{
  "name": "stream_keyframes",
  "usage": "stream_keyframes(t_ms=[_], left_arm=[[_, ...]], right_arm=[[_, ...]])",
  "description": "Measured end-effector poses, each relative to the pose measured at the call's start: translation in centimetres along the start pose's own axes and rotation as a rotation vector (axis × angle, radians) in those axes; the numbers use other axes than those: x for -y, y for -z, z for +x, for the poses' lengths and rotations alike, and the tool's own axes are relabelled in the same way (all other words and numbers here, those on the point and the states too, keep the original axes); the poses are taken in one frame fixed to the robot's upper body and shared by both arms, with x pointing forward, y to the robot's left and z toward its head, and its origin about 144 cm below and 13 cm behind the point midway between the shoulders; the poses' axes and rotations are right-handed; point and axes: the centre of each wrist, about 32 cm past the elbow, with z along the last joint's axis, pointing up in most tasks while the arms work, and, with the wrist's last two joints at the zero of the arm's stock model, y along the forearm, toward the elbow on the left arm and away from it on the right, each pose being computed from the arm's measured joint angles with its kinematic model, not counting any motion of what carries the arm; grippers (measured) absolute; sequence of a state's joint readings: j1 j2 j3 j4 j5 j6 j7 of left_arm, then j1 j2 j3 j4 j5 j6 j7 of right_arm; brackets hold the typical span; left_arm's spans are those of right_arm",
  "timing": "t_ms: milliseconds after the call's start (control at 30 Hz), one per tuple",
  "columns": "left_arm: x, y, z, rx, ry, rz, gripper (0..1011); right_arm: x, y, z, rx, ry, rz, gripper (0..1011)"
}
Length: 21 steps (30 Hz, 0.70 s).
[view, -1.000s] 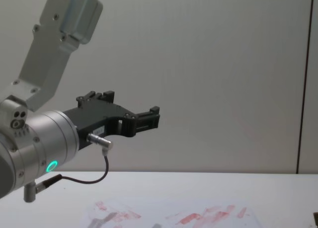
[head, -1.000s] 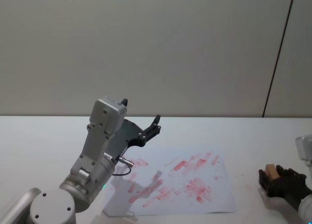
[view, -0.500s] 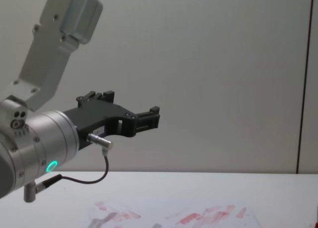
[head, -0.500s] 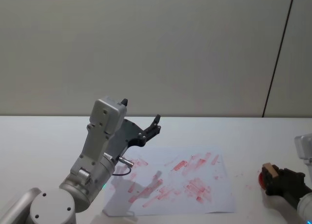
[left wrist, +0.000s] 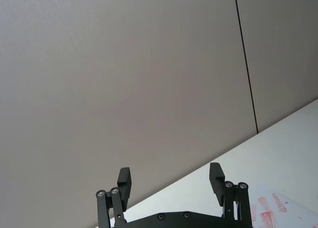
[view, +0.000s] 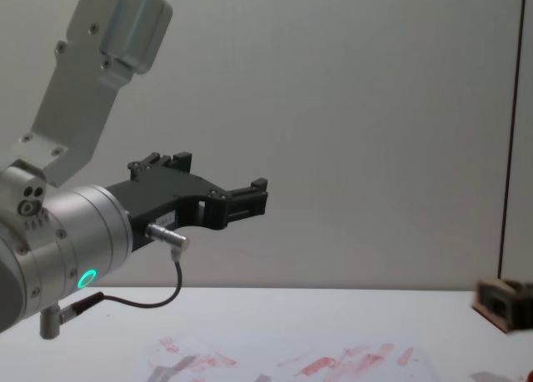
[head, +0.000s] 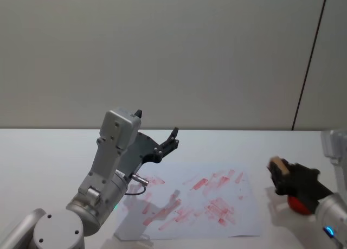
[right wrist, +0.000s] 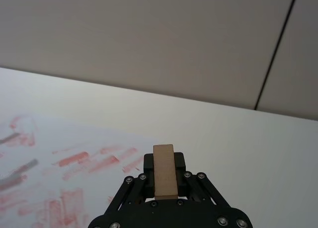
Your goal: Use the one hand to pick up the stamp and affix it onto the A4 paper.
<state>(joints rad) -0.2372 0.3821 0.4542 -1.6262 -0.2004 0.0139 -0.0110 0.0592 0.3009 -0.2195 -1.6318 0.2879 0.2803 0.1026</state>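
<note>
A second ago the right tool (head: 280, 172) sat low on the tabletop (head: 43, 151), well to the right of the A4 paper (head: 245, 217). Half a second ago it was still down there, over a red round object (head: 299, 204). Now it has lifted and swung in toward the paper's right edge, leaving the red object exposed on the tabletop behind it. In the chest view it has come into sight off the paper's right end (view: 502, 302), though blurred. The left tool (head: 156, 125) has not moved.

The stamp (head: 278, 164) is a pale brown, wood-like rectangular block. It is pinched between the right tool's closed fingers, its end standing out past the fingertips. It hangs in the air just beside the paper's right edge, clear of the sheet. In the right wrist view the stamp (right wrist: 163, 171) shows a plain narrow side; its printing face cannot be made out.

The paper lies flat on the tabletop, white and covered with smeared red stripes, with a grey streak (head: 174, 195) near its middle. From the right wrist it spreads out to the left of the tool (right wrist: 59, 138).

The left tool hangs raised over the paper's left part, its two fingers (left wrist: 217, 177) spread wide with nothing between them. Its silver arm (head: 111, 167), with a small cable, covers the paper's far left corner. A plain wall with a dark vertical seam (head: 312, 59) stands beyond the paper.
</note>
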Motion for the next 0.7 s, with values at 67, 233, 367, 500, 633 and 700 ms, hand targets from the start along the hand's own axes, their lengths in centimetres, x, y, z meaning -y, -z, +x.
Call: stream_keyframes(t_ms=[67, 233, 367, 500, 633, 700], left_arm=[[0.0, 0.0, 0.0, 0.000, 0.000, 0.000, 1002], [0.0, 0.0, 0.0, 0.000, 0.000, 0.000, 1003], [0.0, 0.0, 0.0, 0.000, 0.000, 0.000, 1003], [0.0, 0.0, 0.0, 0.000, 0.000, 0.000, 1002], [0.0, 0.0, 0.0, 0.000, 0.000, 0.000, 1003], [0.0, 0.0, 0.0, 0.000, 0.000, 0.000, 1002]], right_arm=[[-0.3, -0.5, -0.4, -0.010, -0.031, 0.022, 220], [-0.8, -1.2, -1.1, -0.025, -0.093, 0.048, 220], [-1.3, -1.9, -1.8, -0.034, -0.159, 0.051, 219], [-1.8, -2.2, -2.4, -0.033, -0.214, 0.027, 220], [-2.4, -2.2, -2.9, -0.021, -0.265, -0.013, 220], [-2.7, -2.2, -3.2, -0.011, -0.292, -0.039, 220]])
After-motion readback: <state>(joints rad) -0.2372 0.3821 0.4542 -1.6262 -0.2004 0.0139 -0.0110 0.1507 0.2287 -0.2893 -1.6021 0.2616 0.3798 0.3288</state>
